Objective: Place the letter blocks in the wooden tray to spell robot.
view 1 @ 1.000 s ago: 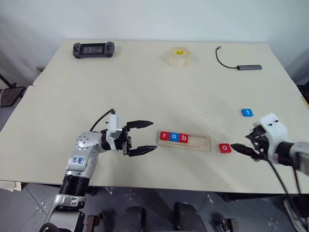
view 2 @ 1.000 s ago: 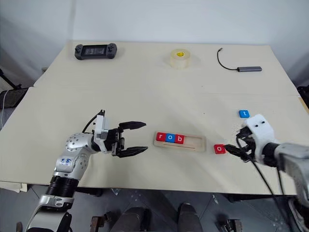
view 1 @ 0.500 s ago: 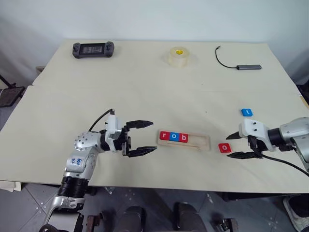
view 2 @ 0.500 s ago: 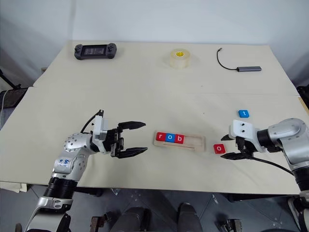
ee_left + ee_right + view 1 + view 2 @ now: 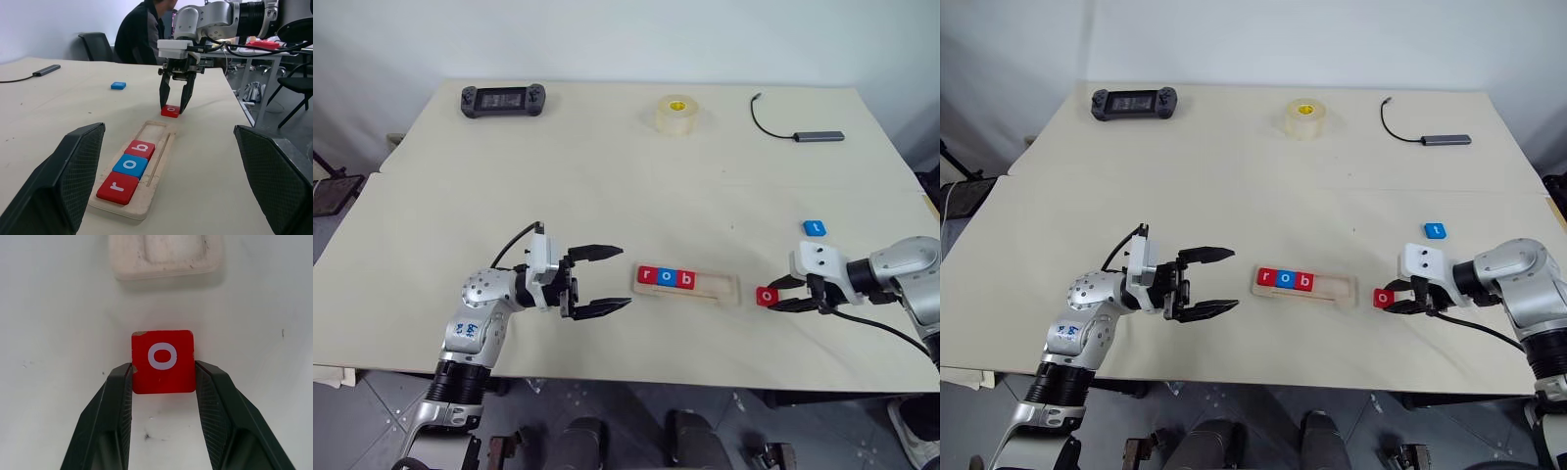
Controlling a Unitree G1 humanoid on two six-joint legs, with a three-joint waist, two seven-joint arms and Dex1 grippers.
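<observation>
progress: 3 of 5 done, the r, o and b tiles (image 5: 666, 278) sit in the wooden tray (image 5: 730, 287) reading r-o-b, filling its left part

empty slots: 2, both at the tray's 3 o'clock end, just beside the b

left to do: the second o and then the t, so I'd call it a bit past halfway

red o tile (image 5: 163, 361): flat on the table (image 5: 607, 176), just off the tray's 3 o'clock end, not in the slot yet

right gripper (image 5: 163, 382): closed in on the red o tile, 1 finger against each side edge; looks like a grip, but the tile isn't lifted yet as far as I can tell

blue t tile (image 5: 815, 228): loose on the table, around 1 o'clock from the o tile and well apart from the tray, untouched

left gripper (image 5: 605, 279): wide open, holding nothing, hovering near the tray's 9 o'clock end

tray long axis: runs 9 to 3 o'clock across the head views, with the 3 o'clock end dipping slightly toward the robot

o tile heading: edges look roughly square to the tray's short end in the right wrist view; being an o, which way is up doesn't matter

extras: tape roll (image 5: 676, 115), handheld console (image 5: 503, 99) and a cable adapter (image 5: 818, 135) sit along the far edge, out of the way
</observation>
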